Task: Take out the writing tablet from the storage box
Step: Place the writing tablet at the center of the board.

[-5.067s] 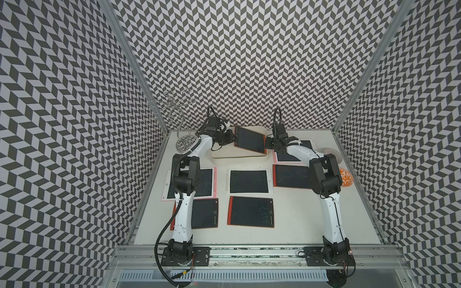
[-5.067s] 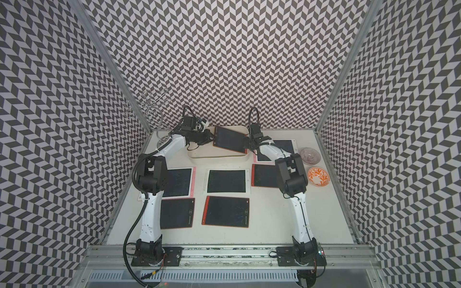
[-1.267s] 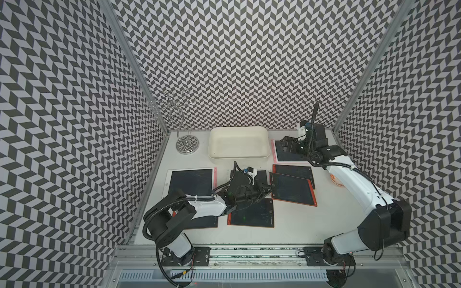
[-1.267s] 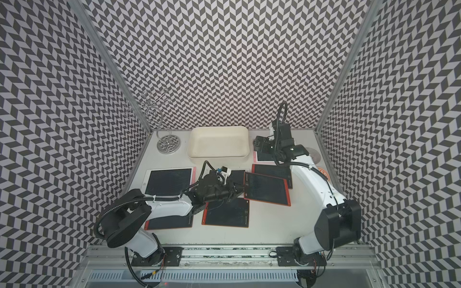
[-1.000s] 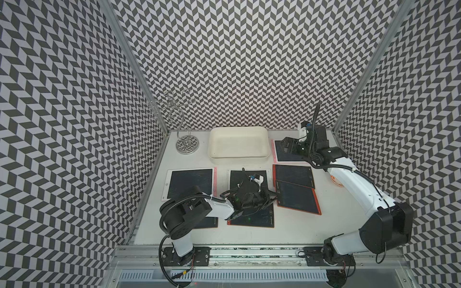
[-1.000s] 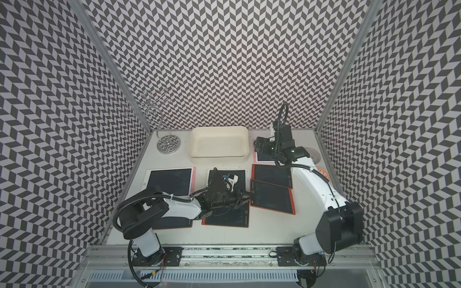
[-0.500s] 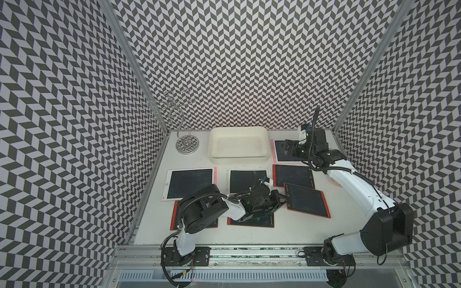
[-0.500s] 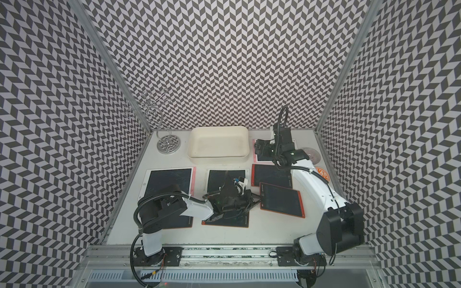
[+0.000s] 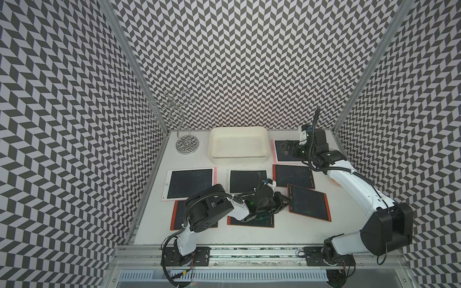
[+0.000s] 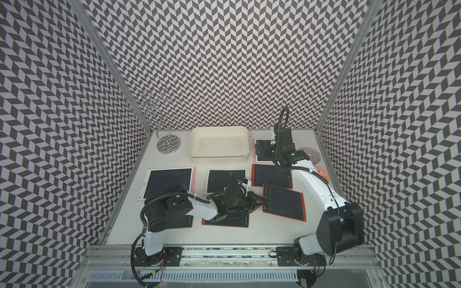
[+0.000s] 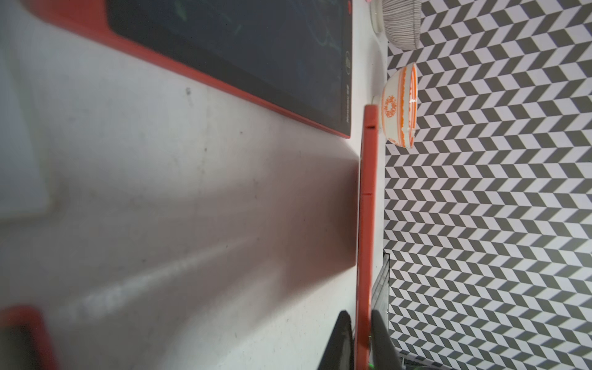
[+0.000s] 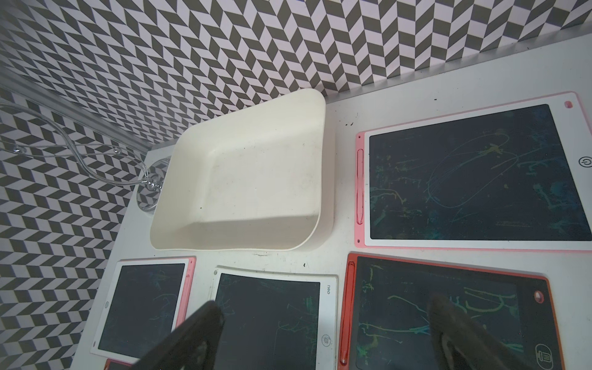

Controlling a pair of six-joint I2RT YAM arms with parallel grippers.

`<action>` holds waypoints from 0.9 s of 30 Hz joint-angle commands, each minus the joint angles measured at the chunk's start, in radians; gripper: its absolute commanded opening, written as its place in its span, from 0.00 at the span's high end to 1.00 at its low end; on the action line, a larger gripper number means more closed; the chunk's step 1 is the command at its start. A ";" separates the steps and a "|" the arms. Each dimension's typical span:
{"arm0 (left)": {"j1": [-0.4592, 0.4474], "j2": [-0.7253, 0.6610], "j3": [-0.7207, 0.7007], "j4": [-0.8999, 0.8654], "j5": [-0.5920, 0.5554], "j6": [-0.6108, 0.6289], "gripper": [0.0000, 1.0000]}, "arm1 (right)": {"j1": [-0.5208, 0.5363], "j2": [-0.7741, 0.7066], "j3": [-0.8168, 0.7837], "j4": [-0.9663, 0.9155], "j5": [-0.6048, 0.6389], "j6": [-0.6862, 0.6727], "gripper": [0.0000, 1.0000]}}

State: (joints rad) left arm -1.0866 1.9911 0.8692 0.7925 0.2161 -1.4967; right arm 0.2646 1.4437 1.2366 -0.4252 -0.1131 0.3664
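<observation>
The cream storage box (image 9: 239, 156) (image 10: 217, 156) stands at the back middle; its inside (image 12: 243, 179) holds nothing. A red-framed writing tablet (image 9: 309, 205) (image 10: 284, 202) sits askew, low at the table's right middle. My left gripper (image 9: 287, 199) (image 10: 260, 199) is at its left edge. In the left wrist view that tablet (image 11: 366, 208) shows edge-on, with my left gripper (image 11: 363, 339) shut on its rim, one finger on each face. My right gripper (image 9: 287, 147) (image 10: 260, 147) (image 12: 323, 333) hovers open over a pink-framed tablet (image 12: 474, 173) right of the box.
Several other tablets lie in rows in front of the box, one (image 9: 250, 220) under my left forearm. A wire stand (image 9: 185, 144) stands at the back left. An orange-patterned bowl (image 10: 321, 174) (image 11: 400, 105) and a ribbed bowl (image 10: 310, 154) sit by the right wall.
My left arm has swung the red tablet from over the storage box out to the front right and down. The right gripper has opened near the back right.
</observation>
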 commanded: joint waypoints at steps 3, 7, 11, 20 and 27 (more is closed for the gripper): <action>-0.010 -0.022 0.036 -0.099 -0.021 0.024 0.78 | -0.008 -0.024 -0.013 0.059 -0.006 -0.007 0.00; -0.009 -0.025 0.043 -0.136 -0.019 0.028 0.73 | -0.007 -0.021 -0.014 0.058 -0.011 -0.006 0.01; -0.010 -0.032 0.061 -0.174 -0.012 0.049 0.71 | -0.008 -0.018 -0.016 0.060 -0.009 -0.006 0.01; -0.007 -0.089 0.102 -0.329 -0.039 0.122 0.48 | -0.009 -0.008 -0.002 0.058 0.019 -0.010 0.01; 0.009 -0.120 0.103 -0.397 -0.049 0.162 0.18 | -0.010 -0.007 0.006 0.064 0.026 -0.012 0.01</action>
State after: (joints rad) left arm -1.0840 1.9026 0.9604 0.4438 0.1871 -1.3560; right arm 0.2630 1.4437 1.2289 -0.4156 -0.1040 0.3626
